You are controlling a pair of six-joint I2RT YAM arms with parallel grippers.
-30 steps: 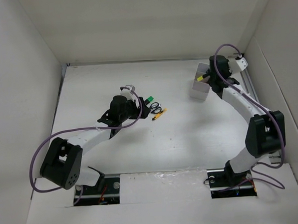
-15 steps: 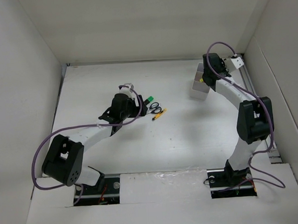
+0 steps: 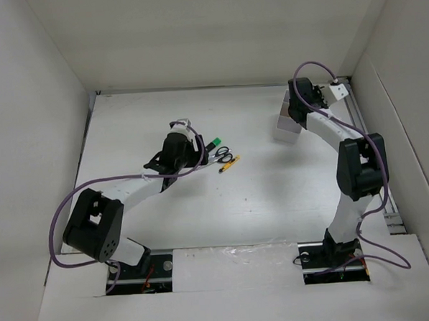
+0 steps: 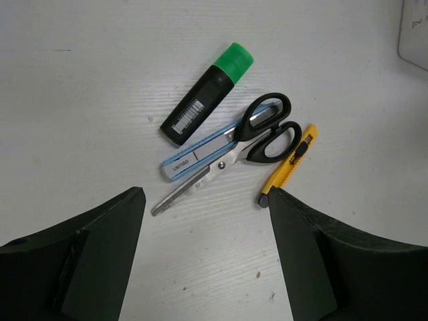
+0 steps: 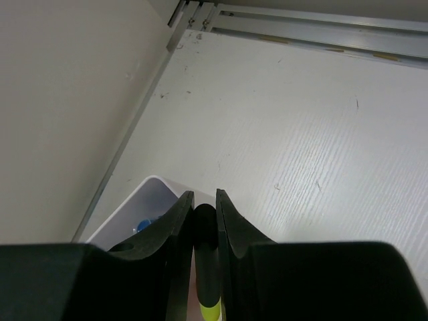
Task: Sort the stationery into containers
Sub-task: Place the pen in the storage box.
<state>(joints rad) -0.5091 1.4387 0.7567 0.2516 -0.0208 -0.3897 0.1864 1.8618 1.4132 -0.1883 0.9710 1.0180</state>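
A green highlighter (image 4: 207,103), black-handled scissors (image 4: 262,132), a light-blue pen-like item (image 4: 195,154) under the scissors and a yellow-black cutter (image 4: 289,166) lie together on the table. They also show small in the top view, around the scissors (image 3: 223,155). My left gripper (image 4: 206,200) is open and empty just short of them. My right gripper (image 5: 204,200) is shut on a yellow highlighter (image 5: 204,267) with a black body, above the rim of a white container (image 5: 150,194). A blue item (image 5: 142,226) lies inside it. The orange highlighter and thin grey pen are out of view.
The white container (image 3: 285,128) stands at the back right, near a metal rail (image 3: 356,117) along the right wall. White walls enclose the table on three sides. The white container's corner (image 4: 416,33) shows at the left wrist view's top right.
My right gripper has lowered over the white container, with the yellow highlighter still in it. My left arm has shifted only slightly.
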